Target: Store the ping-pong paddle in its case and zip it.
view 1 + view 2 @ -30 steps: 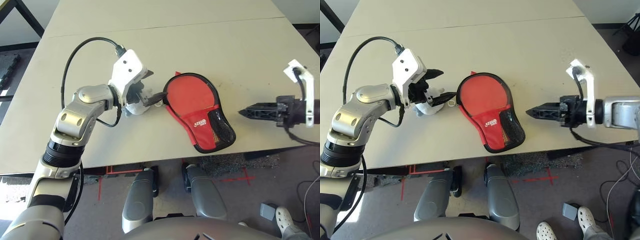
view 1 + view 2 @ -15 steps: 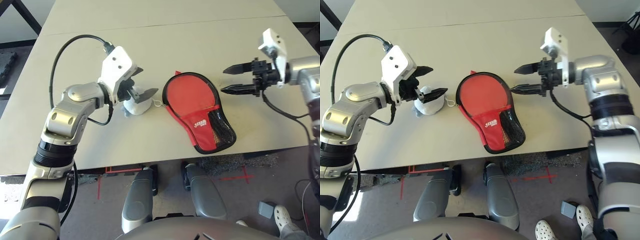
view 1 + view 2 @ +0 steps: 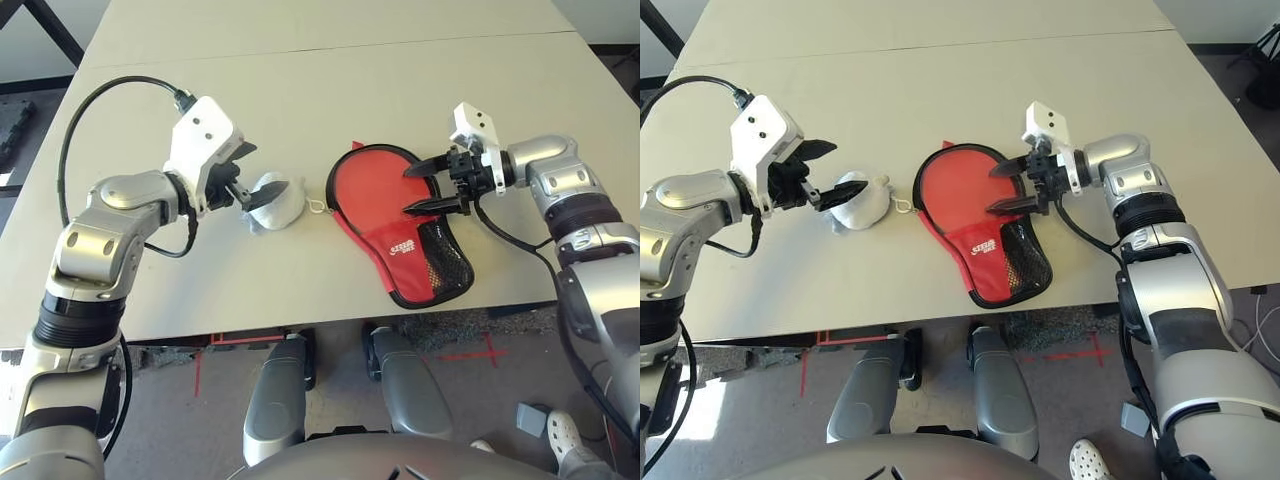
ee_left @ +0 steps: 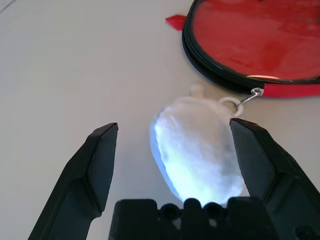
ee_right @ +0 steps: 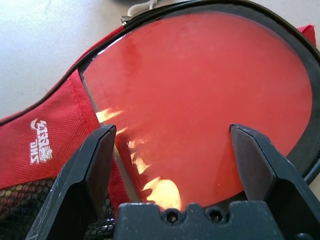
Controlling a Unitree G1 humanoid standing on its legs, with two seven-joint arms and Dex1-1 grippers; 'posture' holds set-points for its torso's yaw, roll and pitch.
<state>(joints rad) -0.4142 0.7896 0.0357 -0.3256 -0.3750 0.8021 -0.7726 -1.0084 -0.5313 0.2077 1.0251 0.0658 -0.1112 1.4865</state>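
Right claw (image 3: 428,184) swings in from table edge, now spread over paddle (image 5: 210,90) lying inside closed case (image 3: 405,250) mid-table; likely about to press on it. Left claw (image 3: 262,192) spread, backs off fluffy ball (image 3: 273,201). Paddle face glossy red, case zipped shut

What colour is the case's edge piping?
Black, around the red case; clearest in the right wrist view.
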